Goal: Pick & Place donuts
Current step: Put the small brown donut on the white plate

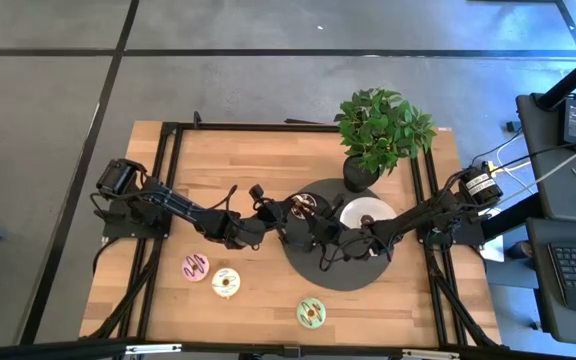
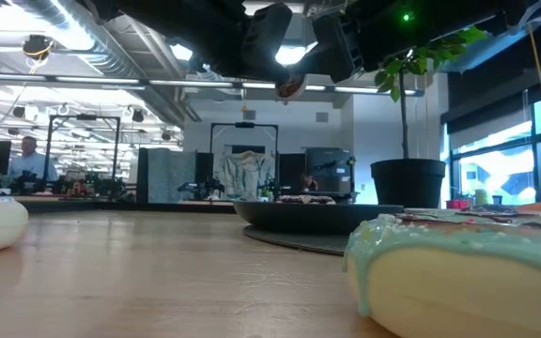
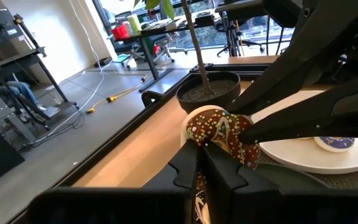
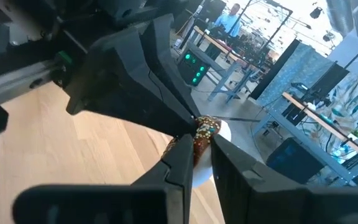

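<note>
A wooden table in an open office carries three loose donuts along its near side: from left, a pink donut, a cream donut and a green donut. At centre, above the rim of the black plate, the left gripper and right gripper meet, both pinched narrow on one brown sprinkled donut held in the air. A white plate sits just right of them, on the dark round mat, beside a potted plant
</note>
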`<move>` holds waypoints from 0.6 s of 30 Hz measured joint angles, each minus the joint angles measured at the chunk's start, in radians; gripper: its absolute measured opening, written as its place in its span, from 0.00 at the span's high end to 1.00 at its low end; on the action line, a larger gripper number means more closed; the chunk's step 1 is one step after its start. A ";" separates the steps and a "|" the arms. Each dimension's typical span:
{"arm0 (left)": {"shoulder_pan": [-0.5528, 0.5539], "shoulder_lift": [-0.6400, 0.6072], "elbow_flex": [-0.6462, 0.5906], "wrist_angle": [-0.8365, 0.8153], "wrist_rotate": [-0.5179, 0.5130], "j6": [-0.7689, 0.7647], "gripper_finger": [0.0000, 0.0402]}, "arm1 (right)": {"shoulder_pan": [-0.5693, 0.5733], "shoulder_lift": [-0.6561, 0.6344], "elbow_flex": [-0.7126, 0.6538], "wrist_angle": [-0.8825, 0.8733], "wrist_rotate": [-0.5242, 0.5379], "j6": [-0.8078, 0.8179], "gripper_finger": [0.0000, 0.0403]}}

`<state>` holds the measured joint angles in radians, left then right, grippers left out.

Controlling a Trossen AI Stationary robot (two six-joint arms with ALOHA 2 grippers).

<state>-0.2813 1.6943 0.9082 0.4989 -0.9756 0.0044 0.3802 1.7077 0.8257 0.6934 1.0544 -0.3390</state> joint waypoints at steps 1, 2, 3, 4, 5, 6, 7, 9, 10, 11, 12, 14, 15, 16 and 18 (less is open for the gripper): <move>0.000 0.000 0.000 0.000 0.000 0.001 0.97 | -0.002 0.000 0.000 -0.008 0.002 0.005 0.85; 0.000 0.000 0.000 0.000 0.000 0.001 0.97 | -0.004 0.000 0.000 -0.017 0.010 0.014 0.85; 0.000 0.000 0.000 0.000 0.000 0.001 0.97 | -0.004 0.000 0.000 -0.027 0.021 0.020 0.85; 0.000 0.000 0.000 0.000 0.001 0.001 0.97 | -0.005 0.000 0.000 -0.035 0.028 0.021 0.85; 0.000 0.000 0.000 0.000 0.003 0.002 0.97 | -0.005 0.000 0.000 -0.039 0.037 0.021 0.85; 0.000 0.000 0.000 0.000 0.003 0.002 0.97 | -0.005 0.000 0.000 -0.040 0.043 0.021 0.85; 0.000 0.000 0.000 0.001 0.003 0.002 0.97 | -0.004 0.000 0.000 -0.040 0.044 0.020 0.86; 0.000 0.000 0.000 0.001 0.003 0.002 0.97 | -0.005 0.000 0.000 -0.041 0.046 0.020 0.88; 0.000 0.000 0.000 0.001 0.003 0.002 0.96 | -0.005 0.000 0.000 -0.041 0.047 0.020 0.89; 0.000 0.000 0.000 0.002 0.003 0.002 0.96 | -0.005 0.000 0.000 -0.041 0.048 0.020 0.90; 0.000 0.000 0.000 0.001 0.003 0.002 0.96 | -0.005 0.000 0.000 -0.041 0.048 0.020 0.92; 0.000 0.000 0.000 0.001 0.003 0.002 0.96 | -0.005 0.000 0.000 -0.042 0.048 0.019 0.95; 0.000 0.000 0.000 0.001 0.002 0.002 0.96 | -0.005 0.000 0.000 -0.042 0.049 0.019 0.97; 0.000 0.000 0.000 0.001 0.002 0.002 0.96 | -0.005 0.000 0.000 -0.042 0.049 0.017 0.98; 0.000 0.000 0.000 0.001 0.002 0.002 0.96 | -0.005 0.000 0.000 -0.042 0.051 0.016 0.98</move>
<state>-0.2813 1.6943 0.9081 0.5003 -0.9737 0.0063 0.3752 1.7077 0.8257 0.6518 1.1050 -0.3233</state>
